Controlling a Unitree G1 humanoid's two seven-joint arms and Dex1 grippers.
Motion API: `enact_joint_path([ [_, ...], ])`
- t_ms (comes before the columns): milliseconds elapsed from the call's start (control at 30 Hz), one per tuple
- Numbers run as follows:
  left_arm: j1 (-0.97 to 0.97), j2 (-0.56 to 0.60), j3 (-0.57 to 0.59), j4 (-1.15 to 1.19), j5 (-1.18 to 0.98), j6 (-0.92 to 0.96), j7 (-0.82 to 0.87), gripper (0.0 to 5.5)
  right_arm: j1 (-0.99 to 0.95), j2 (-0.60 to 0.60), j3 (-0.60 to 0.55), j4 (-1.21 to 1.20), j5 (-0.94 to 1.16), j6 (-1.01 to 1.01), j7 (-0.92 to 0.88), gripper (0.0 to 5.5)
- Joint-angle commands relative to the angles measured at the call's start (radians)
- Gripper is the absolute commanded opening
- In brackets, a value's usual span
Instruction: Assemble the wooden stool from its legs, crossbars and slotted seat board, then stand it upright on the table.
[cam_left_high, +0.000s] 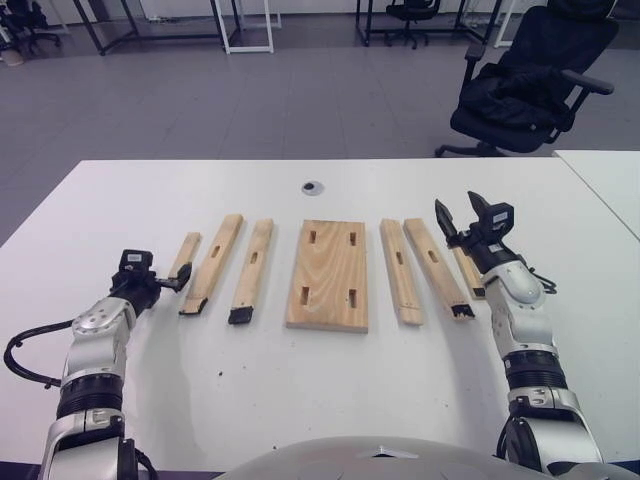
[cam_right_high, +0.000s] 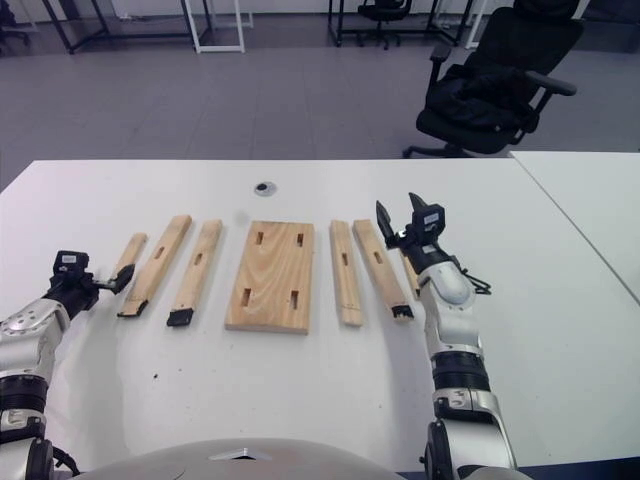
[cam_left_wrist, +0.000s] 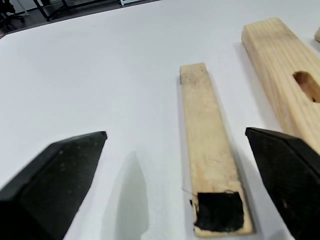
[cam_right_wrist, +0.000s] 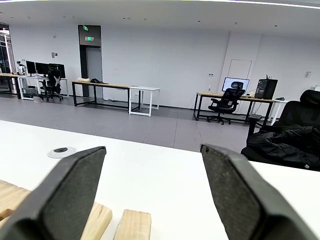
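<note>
On table (cam_left_high: 250, 390), grainy rectangular seat board (cam_left_high: 327, 275)

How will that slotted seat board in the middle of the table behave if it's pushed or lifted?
The seat board looks like solid wood, so it is probably stiff. Lying flat on the smooth table, it would likely slide, not roll or tip. Being wide and flush, its edges may be hard for the jaws to catch.
</note>
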Motion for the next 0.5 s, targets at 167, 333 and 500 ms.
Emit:
enact_joint_path([
  [167,0.022,0.007,-0.006,-0.025,-0.002,0.127,0.018,4.15,0.003,0.000,-0.002,0.010,-0.011,0.009,-0.006,3.53],
  [333,0.022,0.027,-0.012,-0.016,0.025,0.107,0.028,3.27,0.007,0.006,0.003,0.007,-0.016,0.009,-0.015,3.53],
  [500,0.026,0.044,-0.032,-0.010,0.017,0.120,-0.027,2.36,0.004,0.011,0.005,0.009,-0.024,0.009,-0.020,3.53],
])
